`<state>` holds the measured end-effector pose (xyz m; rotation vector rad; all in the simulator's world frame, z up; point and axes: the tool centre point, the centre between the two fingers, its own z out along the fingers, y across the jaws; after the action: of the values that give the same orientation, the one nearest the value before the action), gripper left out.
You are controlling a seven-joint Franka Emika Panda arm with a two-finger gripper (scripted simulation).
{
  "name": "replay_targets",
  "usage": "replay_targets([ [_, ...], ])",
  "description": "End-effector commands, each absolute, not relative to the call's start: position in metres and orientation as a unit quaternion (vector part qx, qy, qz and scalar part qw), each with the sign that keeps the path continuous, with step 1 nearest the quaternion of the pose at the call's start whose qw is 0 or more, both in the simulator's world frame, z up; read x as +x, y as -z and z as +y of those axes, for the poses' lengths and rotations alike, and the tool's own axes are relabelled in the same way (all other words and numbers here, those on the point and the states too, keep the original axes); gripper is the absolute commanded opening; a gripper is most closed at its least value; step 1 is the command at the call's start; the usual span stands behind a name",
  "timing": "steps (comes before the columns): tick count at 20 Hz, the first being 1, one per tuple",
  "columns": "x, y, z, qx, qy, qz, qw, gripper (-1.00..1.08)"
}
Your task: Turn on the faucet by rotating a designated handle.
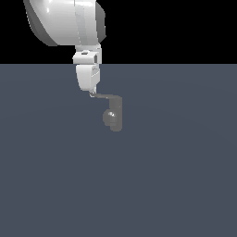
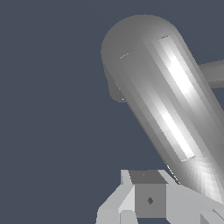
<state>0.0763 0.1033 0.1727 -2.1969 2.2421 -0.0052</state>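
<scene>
**Observer:** Take me across the exterior view, left to right; what have you got?

**Operator:** Towards that view's left I see my arm (image 1: pixel 69 21) coming down from the top edge; below it the gripper (image 1: pixel 92 94) sits right at the free tip of the handle (image 1: pixel 105 96); from here it looks to be touching, though I can't swear to it. The handle runs level towards the exterior view's right and joins the top of the faucet (image 1: pixel 115 113); that post stands upright on the floor (image 1: pixel 176 185), well clear of any edge, with its round bulge (image 1: pixel 110 116) on the side facing the camera.

**Observer:** Fingers wide, narrow, gripping?

**Operator:** I cannot tell; the exterior view is too small, and the wrist view shows only part of the gripper (image 2: pixel 148 199) beside the big grey barrel of the faucet (image 2: pixel 162 100), with no clear gap to read.

**Observer:** Which step, then?

**Operator:** I judge I'm at contact, with the turn itself not yet visibly made; next I'd push the tip sideways along an arc around the post, keeping low enough not to slip off the thin lever.
</scene>
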Motion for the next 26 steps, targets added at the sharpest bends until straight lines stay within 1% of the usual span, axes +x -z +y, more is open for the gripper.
replay_targets([
  [1,0.067,-0.173,0.107,-0.701,0.0,0.713,0.0,-1.0],
  [5,0.056,-0.173,0.11,-0.701,0.0,0.713,0.0,-1.0],
  [7,0.061,-0.174,0.106,-0.7,0.002,0.714,0.001,-1.0],
  [26,0.008,-0.173,0.076,-0.701,0.001,0.714,0.001,-1.0],
])
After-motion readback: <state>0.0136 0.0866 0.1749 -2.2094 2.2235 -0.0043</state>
